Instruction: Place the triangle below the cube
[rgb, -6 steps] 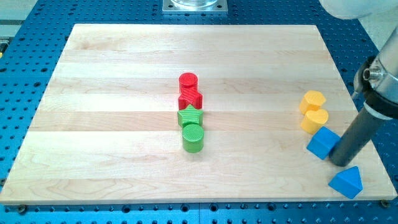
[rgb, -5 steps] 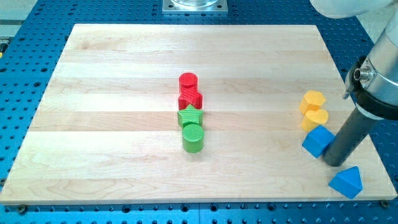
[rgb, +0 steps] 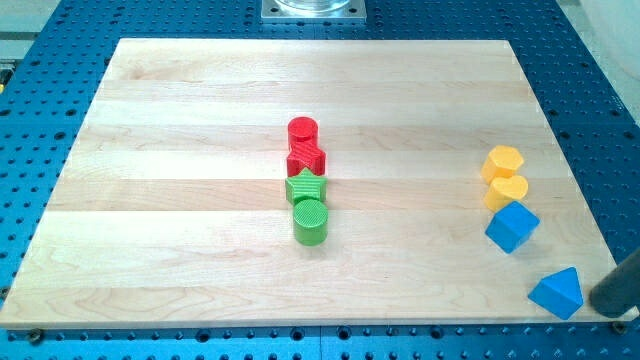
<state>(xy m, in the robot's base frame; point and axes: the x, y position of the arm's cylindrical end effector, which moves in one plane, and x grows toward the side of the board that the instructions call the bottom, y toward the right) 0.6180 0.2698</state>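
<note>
The blue triangle (rgb: 557, 292) lies near the board's bottom right corner. The blue cube (rgb: 512, 227) sits up and to the left of it, a small gap apart. My tip (rgb: 606, 308) is just to the right of the triangle, at the board's right edge. Only the rod's dark lower end shows, cut off by the view's right edge. I cannot tell whether the tip touches the triangle.
Two yellow blocks (rgb: 503, 161) (rgb: 507, 191) stand in a column just above the cube. At the board's middle a column runs downward: red cylinder (rgb: 303, 131), red star (rgb: 306, 158), green star (rgb: 305, 187), green cylinder (rgb: 311, 221). The wooden board (rgb: 180, 220) lies on a blue perforated table.
My rod stood against the cube's right side and nudged it slightly left. It has since moved down and right, to the triangle's right side. The triangle has not moved.
</note>
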